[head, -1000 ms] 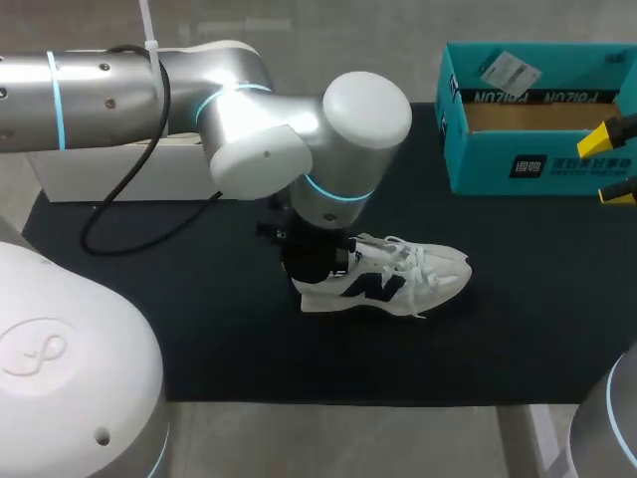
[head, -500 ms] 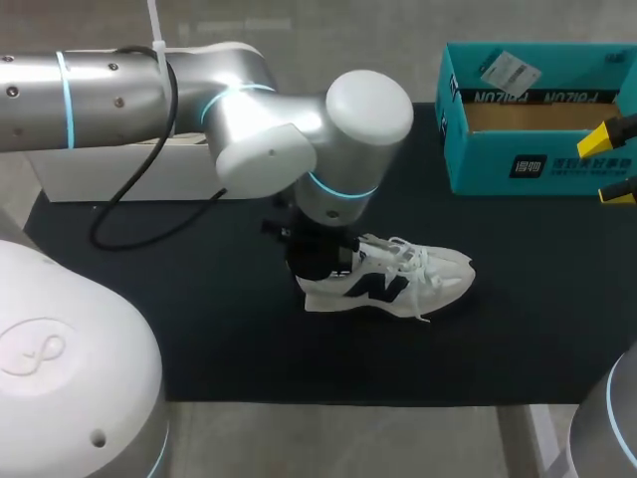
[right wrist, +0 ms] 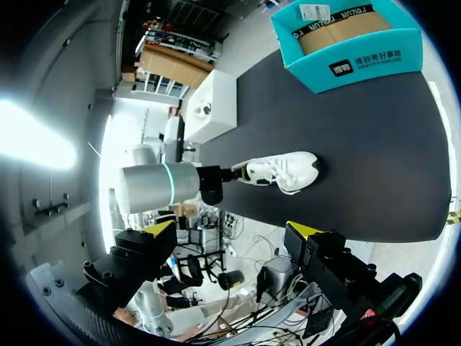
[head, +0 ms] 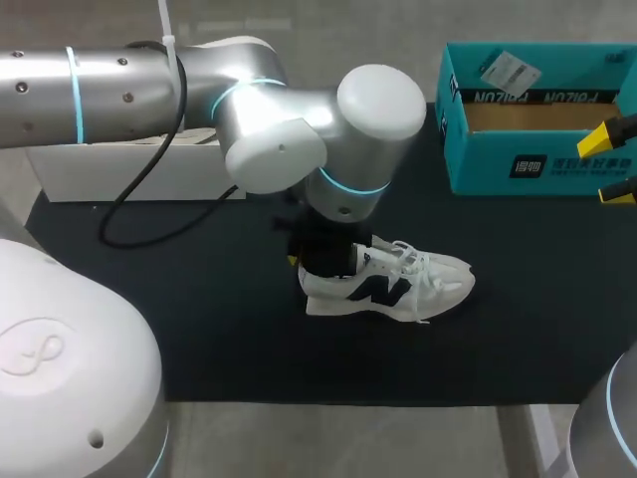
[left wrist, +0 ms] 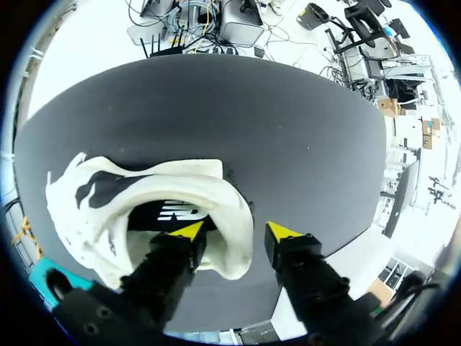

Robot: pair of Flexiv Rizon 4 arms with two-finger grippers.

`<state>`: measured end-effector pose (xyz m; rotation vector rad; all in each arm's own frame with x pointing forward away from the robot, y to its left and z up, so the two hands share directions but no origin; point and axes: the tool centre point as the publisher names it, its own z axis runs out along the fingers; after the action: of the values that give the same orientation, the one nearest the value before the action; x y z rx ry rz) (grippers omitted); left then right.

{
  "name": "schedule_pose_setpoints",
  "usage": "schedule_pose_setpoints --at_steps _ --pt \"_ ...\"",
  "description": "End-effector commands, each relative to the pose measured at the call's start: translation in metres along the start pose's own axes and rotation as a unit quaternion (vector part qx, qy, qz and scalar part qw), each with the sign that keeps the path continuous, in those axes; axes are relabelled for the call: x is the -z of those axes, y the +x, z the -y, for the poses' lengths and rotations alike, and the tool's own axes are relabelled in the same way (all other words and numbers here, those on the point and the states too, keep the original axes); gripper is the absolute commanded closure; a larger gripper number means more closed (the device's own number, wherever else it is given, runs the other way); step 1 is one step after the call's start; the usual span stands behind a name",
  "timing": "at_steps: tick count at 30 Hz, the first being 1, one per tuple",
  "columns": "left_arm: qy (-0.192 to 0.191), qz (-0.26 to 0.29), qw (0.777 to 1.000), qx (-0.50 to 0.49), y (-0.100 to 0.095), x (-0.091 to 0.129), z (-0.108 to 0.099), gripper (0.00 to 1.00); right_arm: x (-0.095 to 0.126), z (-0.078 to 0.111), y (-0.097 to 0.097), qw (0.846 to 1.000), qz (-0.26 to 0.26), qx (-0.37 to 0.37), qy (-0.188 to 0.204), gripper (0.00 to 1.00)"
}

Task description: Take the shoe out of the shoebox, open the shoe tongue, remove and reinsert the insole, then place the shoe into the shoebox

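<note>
A white shoe with a navy logo lies on its sole on the black mat, toe pointing right. My left arm reaches over its heel end. In the left wrist view my left gripper straddles the shoe's heel wall: one finger is inside the opening and the other outside, with a gap to the wall, so it is open. The teal shoebox stands open at the back right with bare cardboard inside. In front of the box's right end in the head view, my right gripper hangs wide open and holds nothing.
A white box stands at the back left, with a black cable looping off my left arm in front of it. From the right wrist view, the shoe and shoebox lie well ahead of the right gripper.
My left gripper's fingers have spread apart at the heel and let go of its wall. The left arm and the shoe shifted slightly to the right. The right arm kept still.
</note>
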<state>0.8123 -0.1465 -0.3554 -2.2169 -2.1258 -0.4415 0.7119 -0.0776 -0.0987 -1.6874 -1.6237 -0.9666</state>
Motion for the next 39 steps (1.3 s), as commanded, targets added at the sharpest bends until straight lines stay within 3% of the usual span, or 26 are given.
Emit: schedule_pose_setpoints --at_steps 1,6,8,11,25,27,28,30,35,36,38,39 --pt "-0.007 0.05 0.998 0.021 0.02 0.031 0.005 0.0 -0.001 0.0 0.0 1.0 0.001 -0.001 0.0 0.0" --pt "-0.003 0.139 0.983 0.12 0.035 0.059 0.012 0.0 -0.001 0.0 0.0 1.0 0.001 -0.001 0.0 0.0" --pt "0.0 0.166 0.97 0.177 0.041 0.065 0.017 0.0 -0.001 0.0 0.0 1.0 0.001 -0.001 0.0 0.0" --pt "0.01 0.254 0.942 0.22 0.046 0.068 0.024 0.0 -0.001 0.0 0.0 1.0 0.001 -0.001 0.0 0.0" --pt "0.01 0.254 0.942 0.22 0.046 0.068 0.024 0.0 -0.001 0.0 0.0 1.0 0.001 -0.001 0.0 0.0" --pt "0.117 0.307 0.885 0.33 0.037 0.075 0.013 0.0 -0.001 0.0 0.0 1.0 0.001 -0.001 0.0 0.0" --pt "0.142 0.309 0.872 0.352 0.036 0.074 0.011 0.0 -0.001 0.0 0.0 1.0 0.001 -0.001 0.0 0.0" --pt "0.196 0.317 0.825 0.424 0.034 0.071 0.004 0.0 -0.001 0.0 0.0 1.0 0.001 -0.001 0.0 0.0" --pt "0.267 0.32 0.743 0.523 0.035 0.073 -0.004 0.0 -0.001 0.0 0.0 1.0 0.001 -0.001 0.0 0.0" --pt "0.274 0.319 0.736 0.531 0.037 0.075 -0.005 0.0 -0.001 0.0 0.0 1.0 0.001 -0.001 0.0 0.0" --pt "0.292 0.324 0.7 0.566 0.041 0.079 -0.011 0.0 -0.001 0.0 0.0 1.0 0.001 -0.001 0.0 0.0" --pt "0.292 0.329 0.695 0.568 0.042 0.081 -0.012 0.0 -0.001 0.0 0.0 1.0 0.001 -0.001 0.0 0.0"
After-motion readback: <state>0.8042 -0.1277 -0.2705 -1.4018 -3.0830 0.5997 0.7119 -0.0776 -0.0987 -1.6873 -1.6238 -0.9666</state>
